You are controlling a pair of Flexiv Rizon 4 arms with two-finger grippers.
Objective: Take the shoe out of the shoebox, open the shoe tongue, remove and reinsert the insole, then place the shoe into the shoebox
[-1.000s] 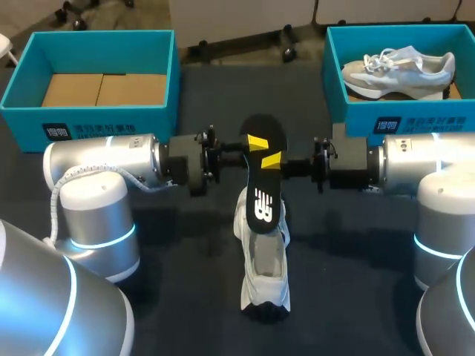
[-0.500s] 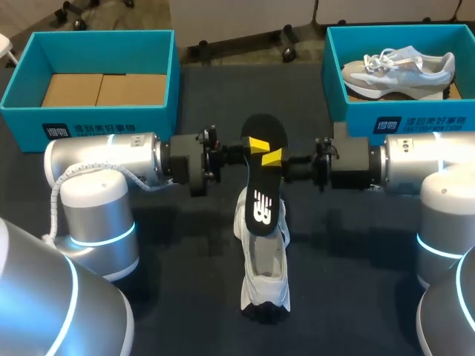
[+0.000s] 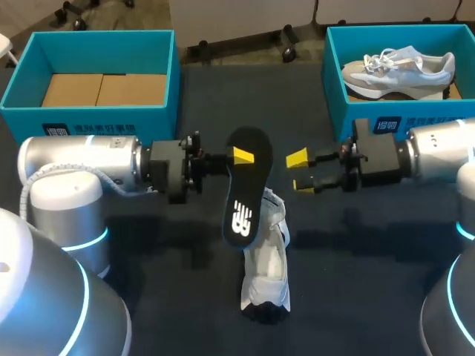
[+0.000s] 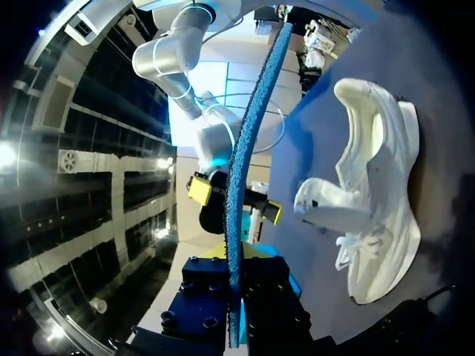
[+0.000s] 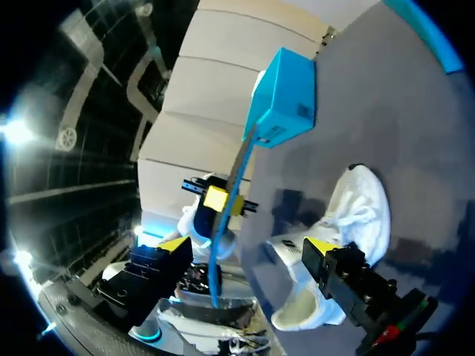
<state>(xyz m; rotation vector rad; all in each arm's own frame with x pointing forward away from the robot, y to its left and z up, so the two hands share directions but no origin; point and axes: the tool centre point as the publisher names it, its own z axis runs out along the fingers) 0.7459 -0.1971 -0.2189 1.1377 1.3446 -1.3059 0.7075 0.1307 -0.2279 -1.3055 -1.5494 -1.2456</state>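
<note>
In the head view my left gripper (image 3: 241, 157) is shut on the black insole (image 3: 245, 194), gripping it near its upper end; the insole hangs tilted above the white shoe (image 3: 266, 259), which lies on the dark table. My right gripper (image 3: 300, 171) stands open just right of the insole, apart from it and holding nothing. The left wrist view shows the insole (image 4: 243, 163) edge-on between the fingers, with the shoe (image 4: 367, 208) beside it. From the right wrist, the insole (image 5: 220, 230) is ahead of the open right gripper (image 5: 245, 245), and the shoe (image 5: 352, 215) lies below.
A teal shoebox (image 3: 30, 104) with a bare cardboard floor stands at the back left. At the back right, a second teal shoebox (image 3: 334, 89) holds a grey shoe (image 3: 397, 67). Both arms lie across the table's middle.
My right gripper has opened, let go of the insole and drawn back to the right. The left arm has shifted left and down, taking the now tilted insole with it.
</note>
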